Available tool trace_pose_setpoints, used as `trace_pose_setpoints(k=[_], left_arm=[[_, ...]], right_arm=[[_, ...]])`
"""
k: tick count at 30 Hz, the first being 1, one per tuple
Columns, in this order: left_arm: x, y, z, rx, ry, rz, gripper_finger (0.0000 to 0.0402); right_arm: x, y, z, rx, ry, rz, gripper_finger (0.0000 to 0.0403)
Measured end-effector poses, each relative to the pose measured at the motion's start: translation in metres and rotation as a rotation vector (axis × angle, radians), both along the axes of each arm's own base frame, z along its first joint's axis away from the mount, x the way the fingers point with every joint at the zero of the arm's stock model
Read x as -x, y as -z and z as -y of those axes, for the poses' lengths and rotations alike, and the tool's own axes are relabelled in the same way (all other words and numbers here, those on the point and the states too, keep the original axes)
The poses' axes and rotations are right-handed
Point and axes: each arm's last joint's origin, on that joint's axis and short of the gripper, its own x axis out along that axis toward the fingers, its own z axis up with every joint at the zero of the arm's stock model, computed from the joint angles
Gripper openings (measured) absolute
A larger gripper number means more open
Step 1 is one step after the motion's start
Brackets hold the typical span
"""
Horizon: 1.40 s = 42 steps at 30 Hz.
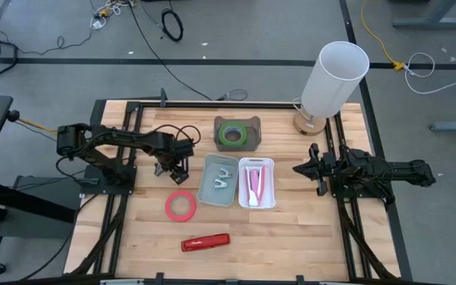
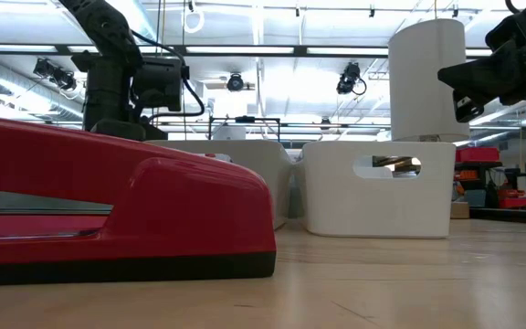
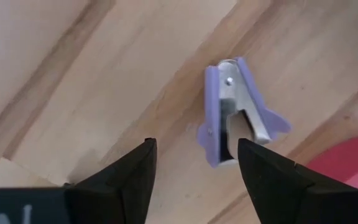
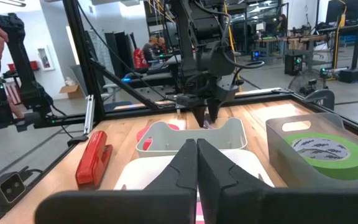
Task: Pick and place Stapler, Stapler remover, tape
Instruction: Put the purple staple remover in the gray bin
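Note:
A purple staple remover (image 3: 238, 109) lies flat on the wooden table. My left gripper (image 3: 194, 168) hangs open just above it, pointing down, and the remover shows between and just beyond the fingertips. In the high view my left gripper (image 1: 176, 169) covers the remover. A red tape ring (image 1: 181, 206) lies flat toward the near edge from it. A red stapler (image 1: 206, 241) rests near the front edge. My right gripper (image 1: 307, 169) waits shut at the table's right side, clear of everything.
A pale bin (image 1: 218, 180) holding two small metal items and a white bin (image 1: 257, 184) holding a pink thing stand at the table's middle. Behind them a grey bin (image 1: 237, 133) holds a green tape roll (image 1: 229, 134). A white lamp (image 1: 335, 77) stands at the far right.

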Motion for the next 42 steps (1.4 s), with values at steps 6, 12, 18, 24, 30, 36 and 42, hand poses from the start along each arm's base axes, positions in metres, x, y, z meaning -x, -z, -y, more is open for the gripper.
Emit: trace_pose_setpoints(k=[6, 12, 18, 24, 30, 36, 42], left_arm=[[-0.0007, -0.0001, 0.0005, 0.021, 0.0, 0.011, 0.0199], [-0.002, -0.0002, -0.0002, 0.009, -0.001, 0.023, 0.0175], [-0.0031, -0.0004, -0.0008, 0.006, -0.002, 0.036, 0.0155], [-0.0044, -0.0005, -0.0016, -0.013, -0.009, 0.047, 0.0127], [-0.005, -0.0007, -0.0018, -0.016, -0.008, 0.053, 0.0101], [-0.0049, -0.0007, -0.0014, -0.008, 0.019, 0.056, 0.0083], [-0.0049, -0.0007, -0.0014, -0.009, 0.019, 0.055, 0.0074]], right_arm=[[0.0, 0.0, 0.0, 0.0, 0.0, 0.0, 0.0004], [0.0, -0.0001, 0.0, 0.0, 0.001, 0.0, 0.0004], [0.0, 0.0, 0.0, 0.0, 0.001, 0.0, 0.0004], [0.0, 0.0, 0.0, 0.0, 0.001, 0.0, 0.0004], [0.0, 0.0, 0.0, 0.0, 0.0, 0.0, 0.0004], [0.0, 0.0, 0.0, 0.0, 0.001, 0.0, 0.0004], [0.0, 0.0, 0.0, 0.0, 0.001, 0.0, 0.0004]])
